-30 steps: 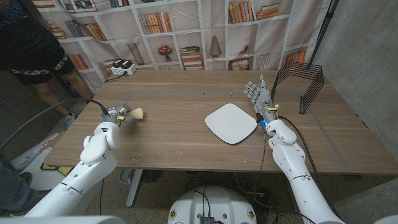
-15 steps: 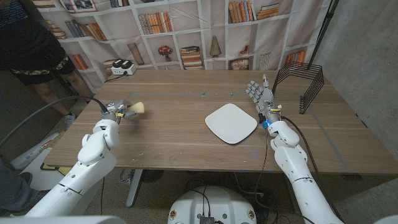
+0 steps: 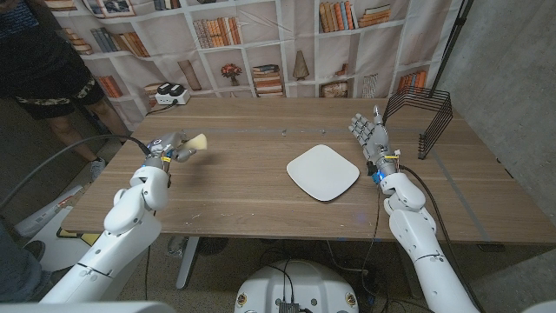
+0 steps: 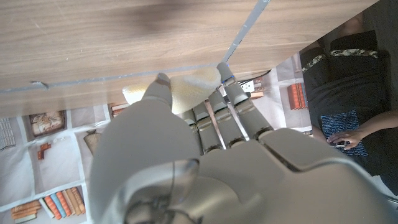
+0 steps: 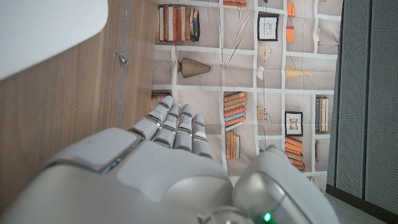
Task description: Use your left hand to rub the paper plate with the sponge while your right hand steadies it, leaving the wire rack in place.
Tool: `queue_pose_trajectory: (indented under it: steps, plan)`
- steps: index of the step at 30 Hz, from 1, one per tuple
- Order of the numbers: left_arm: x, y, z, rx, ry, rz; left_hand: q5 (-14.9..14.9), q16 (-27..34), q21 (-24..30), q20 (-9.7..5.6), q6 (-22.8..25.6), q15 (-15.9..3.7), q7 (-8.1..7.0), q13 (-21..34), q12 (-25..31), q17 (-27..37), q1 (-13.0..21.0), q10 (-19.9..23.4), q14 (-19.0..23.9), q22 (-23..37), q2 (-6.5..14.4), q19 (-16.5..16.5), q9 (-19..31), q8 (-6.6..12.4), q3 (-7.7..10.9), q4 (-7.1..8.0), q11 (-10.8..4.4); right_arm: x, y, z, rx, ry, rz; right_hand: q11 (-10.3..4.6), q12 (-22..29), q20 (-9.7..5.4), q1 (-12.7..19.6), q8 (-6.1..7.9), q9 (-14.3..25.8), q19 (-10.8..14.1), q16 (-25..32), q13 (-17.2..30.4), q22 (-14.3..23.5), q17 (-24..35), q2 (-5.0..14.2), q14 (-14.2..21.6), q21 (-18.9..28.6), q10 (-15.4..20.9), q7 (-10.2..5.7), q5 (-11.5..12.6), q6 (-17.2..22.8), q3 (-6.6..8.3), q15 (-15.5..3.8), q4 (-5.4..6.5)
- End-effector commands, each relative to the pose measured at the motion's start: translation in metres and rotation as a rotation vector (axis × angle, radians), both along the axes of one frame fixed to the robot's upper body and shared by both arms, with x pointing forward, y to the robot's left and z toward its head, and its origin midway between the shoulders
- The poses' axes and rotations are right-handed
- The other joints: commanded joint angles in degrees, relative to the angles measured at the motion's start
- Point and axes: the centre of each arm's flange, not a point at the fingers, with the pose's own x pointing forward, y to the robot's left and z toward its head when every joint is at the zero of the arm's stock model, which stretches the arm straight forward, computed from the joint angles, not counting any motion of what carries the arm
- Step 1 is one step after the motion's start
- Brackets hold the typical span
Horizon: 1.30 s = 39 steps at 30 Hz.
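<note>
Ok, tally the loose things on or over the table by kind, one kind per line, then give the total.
Sponge: 1, held by the left hand
Paper plate: 1
Wire rack: 1
Power strip: 1
Total: 4

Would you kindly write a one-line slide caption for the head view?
Left hand holds the sponge above the table; right hand waits beside the paper plate.

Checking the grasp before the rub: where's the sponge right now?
Head view: the sponge is held in the left robot hand over the table's left side, well left of the paper plate.
</note>
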Motion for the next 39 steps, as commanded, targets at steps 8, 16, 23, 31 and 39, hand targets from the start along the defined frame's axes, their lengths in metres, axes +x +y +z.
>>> queue_pose_trajectory:
  steps: [8, 16, 23, 31, 39]
  plan:
    - [-0.021, -0.025, 0.008, 0.003, -0.166, -0.119, -0.22, -1.32, -0.05, -0.46, -0.95, -3.06, 0.16, 0.18, -0.93, -0.12, 0.15, -1.45, -2.31, -0.06, -0.94, -2.31, 0.17, -0.78, 0.65, 0.61, 0.12, -0.016, -0.018, -0.004, -0.014, -0.036, -0.001, 0.1, 0.01, -0.38, 0.54, -0.06, 0.27, 0.57, -0.18, 0.19, 0.28, 0.31, 0.1, 0.6, -0.23, 0.41, -0.19, -0.21, 0.63, 0.19, -0.1, -0.44]
    - [-0.024, -0.045, 0.014, 0.016, -0.186, -0.158, -0.27, -1.74, -0.15, -0.67, -1.13, -3.2, 0.01, 0.2, -1.09, -0.18, 0.18, -1.57, -2.99, -0.12, -1.04, -2.88, 0.17, -0.99, 0.84, 0.69, -0.08, -0.026, -0.033, -0.007, -0.027, -0.047, 0.016, 0.05, 0.0, -0.38, 0.59, -0.03, 0.27, 0.62, -0.17, 0.19, 0.28, 0.31, 0.11, 0.65, -0.31, 0.46, -0.16, -0.23, 0.76, 0.17, -0.12, -0.5]
    - [-0.027, -0.07, 0.017, 0.016, -0.188, -0.166, -0.31, -1.93, -0.23, -0.71, -1.46, -3.21, 0.01, 0.22, -1.33, -0.22, 0.14, -1.94, -3.19, -0.17, -1.1, -3.35, 0.17, -1.24, 0.99, 0.8, -0.05, -0.034, -0.046, -0.009, -0.038, -0.057, 0.044, -0.07, 0.04, -0.36, 0.61, -0.02, 0.27, 0.65, -0.16, 0.19, 0.29, 0.31, 0.16, 0.69, -0.39, 0.64, -0.27, -0.25, 0.84, 0.16, -0.24, -0.54]
    - [-0.027, -0.095, 0.025, 0.041, -0.231, -0.21, -0.36, -2.09, -0.24, -0.76, -1.64, -3.57, 0.02, 0.24, -1.48, -0.25, -0.01, -2.11, -3.31, -0.22, -1.21, -3.63, 0.17, -1.42, 1.07, 0.98, -0.13, -0.046, -0.063, -0.008, -0.059, -0.086, 0.058, -0.13, 0.05, -0.38, 0.6, -0.02, 0.27, 0.71, -0.17, 0.19, 0.29, 0.32, 0.18, 0.67, -0.46, 0.76, -0.32, -0.27, 0.9, 0.12, -0.3, -0.56]
    - [-0.023, -0.113, 0.029, 0.091, -0.302, -0.26, -0.43, -2.52, -0.41, -1.31, -2.01, -3.74, -0.6, 0.26, -1.69, -0.34, 0.01, -2.43, -3.97, -0.34, -1.64, -4.3, 0.16, -1.72, 1.12, 0.94, -0.45, -0.059, -0.073, -0.002, -0.109, -0.152, 0.059, -0.06, 0.03, -0.38, 0.62, 0.0, 0.27, 0.81, -0.16, 0.19, 0.3, 0.32, 0.21, 0.73, -0.53, 0.8, -0.46, -0.29, 1.0, 0.1, -0.26, -0.61]
